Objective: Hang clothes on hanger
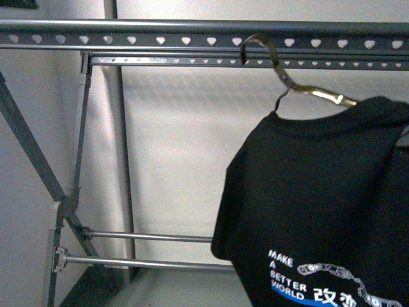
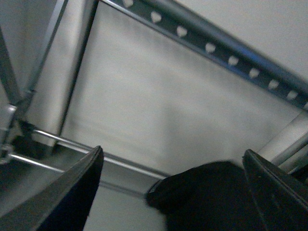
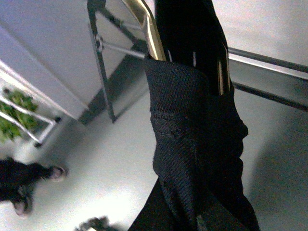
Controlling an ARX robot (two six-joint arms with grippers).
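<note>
The clothes [image 1: 313,204], a black T-shirt with white "MAKE A BETTER WORLD" print, hang on a small brass coat hanger [image 1: 300,86] at the right of the front view. Its hook sits at the heart-holed top rail of the hanger [image 1: 192,39], the grey metal rack. My right gripper [image 3: 192,211] is shut on the clothes' ribbed collar [image 3: 178,134], its fingers mostly hidden by cloth. My left gripper [image 2: 173,192] is open and empty, with a fold of the clothes [image 2: 207,197] beyond its fingers and the rail [image 2: 226,55] above. Only a bit of the grippers shows in the front view.
The rack's crossed legs [image 1: 38,160] and two low horizontal bars [image 1: 147,238] stand at the left. A white wall lies behind. The right wrist view shows pale floor, a shelf with green plants [image 3: 14,113] and a person's feet [image 3: 29,180].
</note>
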